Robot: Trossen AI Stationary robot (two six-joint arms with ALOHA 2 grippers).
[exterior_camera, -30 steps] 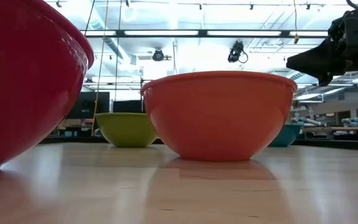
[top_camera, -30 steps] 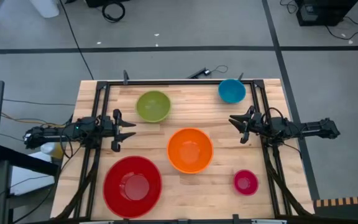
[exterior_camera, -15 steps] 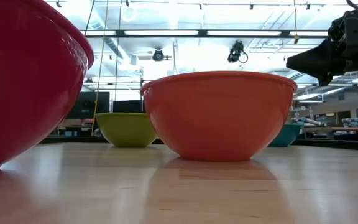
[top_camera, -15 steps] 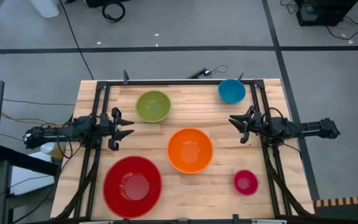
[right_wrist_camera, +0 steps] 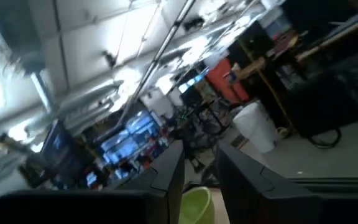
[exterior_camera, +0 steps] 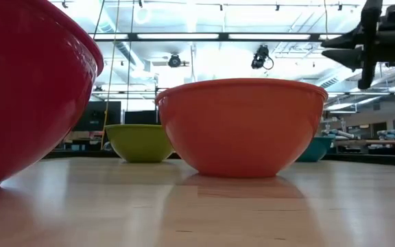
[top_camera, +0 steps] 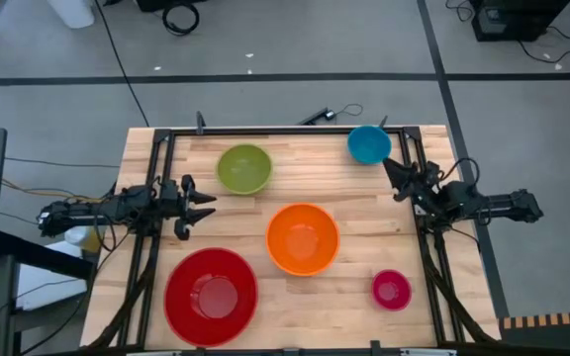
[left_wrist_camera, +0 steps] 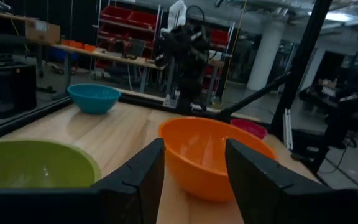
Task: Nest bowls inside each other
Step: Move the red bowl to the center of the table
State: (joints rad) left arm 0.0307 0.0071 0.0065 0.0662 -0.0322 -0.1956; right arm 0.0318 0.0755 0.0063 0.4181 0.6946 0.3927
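Observation:
Five bowls stand apart on their bases on the wooden table (top_camera: 166,158): red (top_camera: 211,296) near left, orange (top_camera: 303,237) in the middle, lime green (top_camera: 243,168) far left, blue (top_camera: 369,144) far right, pink (top_camera: 391,290) near right. My left gripper (top_camera: 209,208) stands open at the table's left edge, level, pointing across at the orange bowl (left_wrist_camera: 210,149). My right gripper (top_camera: 396,178) is open at the right edge, raised and tipped up, just short of the blue bowl on its near side. Neither touches a bowl.
A black frame (top_camera: 285,130) runs along the table's far edge and both sides. Bare wood lies between the bowls. In the low view the red bowl (exterior_camera: 26,82) and the orange bowl (exterior_camera: 242,123) stand nearest and the pink one is out of frame.
My right gripper has risen, tipped its fingers upward, rolled, and swung toward the far edge and the blue bowl. My left gripper has rolled a little in place. The bowls have not moved.

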